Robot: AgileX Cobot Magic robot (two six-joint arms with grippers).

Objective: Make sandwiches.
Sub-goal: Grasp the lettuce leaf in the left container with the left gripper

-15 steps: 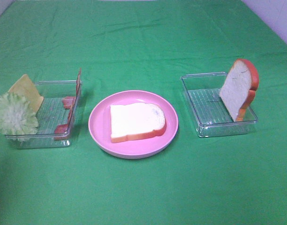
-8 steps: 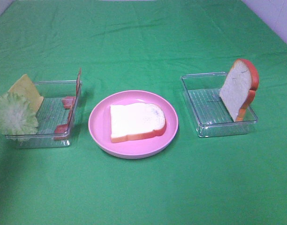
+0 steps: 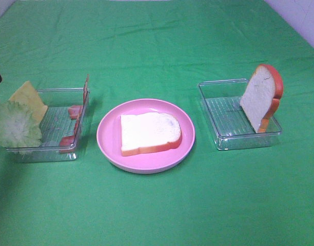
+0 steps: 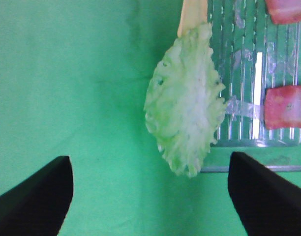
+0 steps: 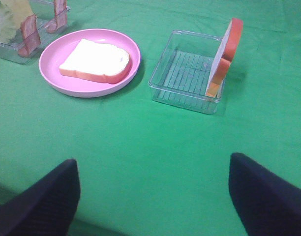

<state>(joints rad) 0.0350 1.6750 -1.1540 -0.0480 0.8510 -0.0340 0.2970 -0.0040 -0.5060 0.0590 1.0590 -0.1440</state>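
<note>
The lettuce (image 4: pixel 187 103) looks light, floppy and frilled. It leans on edge at the corner of the left tray (image 4: pixel 239 59), beside the cheese (image 3: pixel 28 100), and I'd pinch it across its flat faces. One bread slice (image 3: pixel 149 132) lies on the pink plate (image 3: pixel 108 146). The left claw (image 4: pixel 150 157) hovers just short of the lettuce, spread wide and empty. The right claw (image 5: pixel 153 160) hangs over the bare tabletop (image 5: pixel 140 137), also agape.

The high camera looks down over the whole green counter (image 3: pixel 157 205). The left wrist camera faces straight down, close above the lettuce (image 4: pixel 187 105); the right wrist camera looks slantwise from farther off, sharing the pink plate (image 5: pixel 91 89) with the high view.
</note>
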